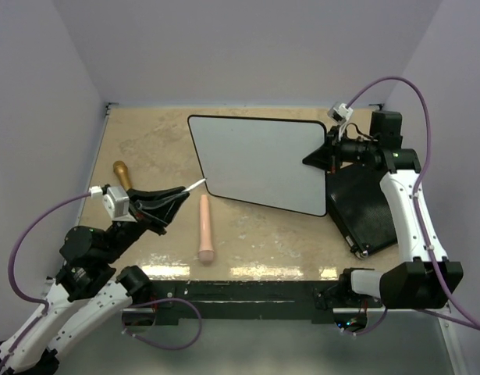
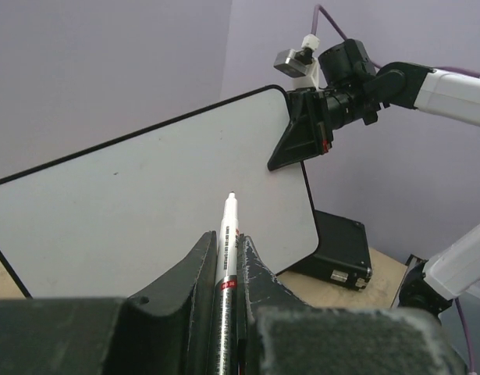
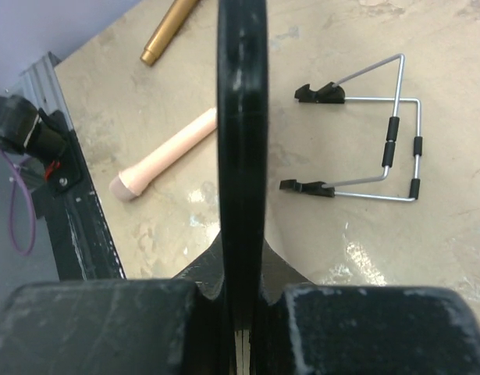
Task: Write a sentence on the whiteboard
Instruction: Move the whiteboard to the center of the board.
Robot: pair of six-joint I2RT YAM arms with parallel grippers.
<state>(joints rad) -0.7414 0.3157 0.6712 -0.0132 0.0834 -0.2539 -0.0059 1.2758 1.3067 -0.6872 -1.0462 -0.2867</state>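
Robot lab cell: plain lilac walls [image 1: 247,47] around a beige tabletop [image 1: 146,148], cabled left arm [image 1: 91,258] and right arm [image 1: 407,211]

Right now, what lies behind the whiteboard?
A metal wire stand with black tips lies on the table there, seen only from the right wrist. From above the whiteboard covers that spot, so the rest is hidden.

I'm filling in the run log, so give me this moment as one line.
left pincer: shut on marker | right pincer: shut on whiteboard edge | marker tip: toward board | board face: blank | writing: none yet
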